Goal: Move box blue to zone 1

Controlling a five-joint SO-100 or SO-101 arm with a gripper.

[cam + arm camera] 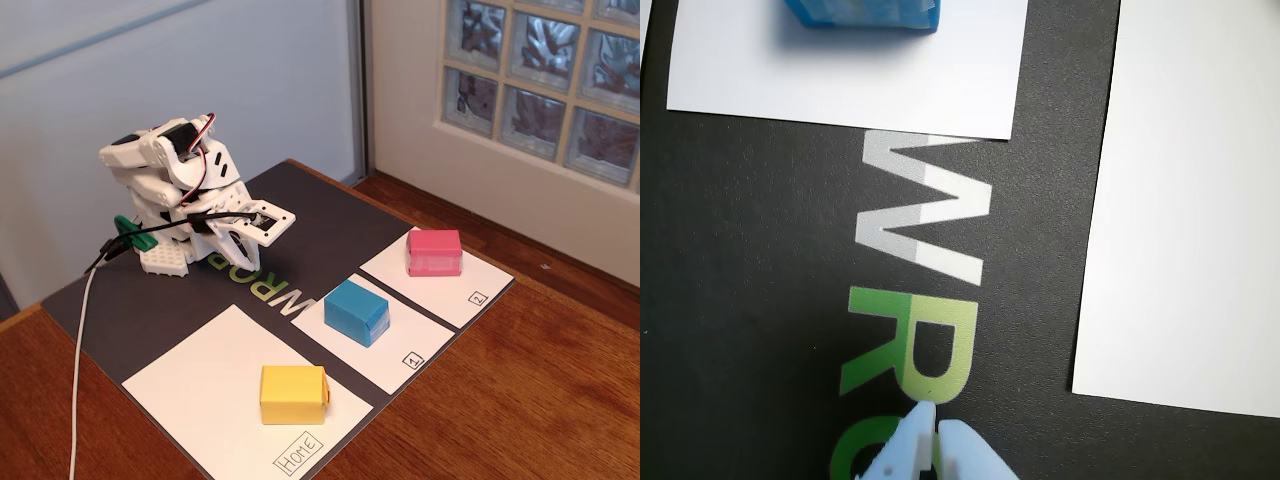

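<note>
Fixed view: the small cyan-blue paper box (pixel 356 311) sits on the white rectangular paper panel marked "1" (pixel 405 340), apparently already in its zone. The pink paper box (pixel 435 252) lies at 2 o'clock from it on the panel marked "2" (pixel 470 280); the yellow paper box (pixel 293 394) lies at 7 o'clock on the "Home" panel (pixel 210 375). The white two-finger gripper (pixel 935 430), folded back over the dark mat (pixel 320 215), has its tips together, empty. Best practice, judged: leave the box undisturbed and keep the arm parked.
</note>
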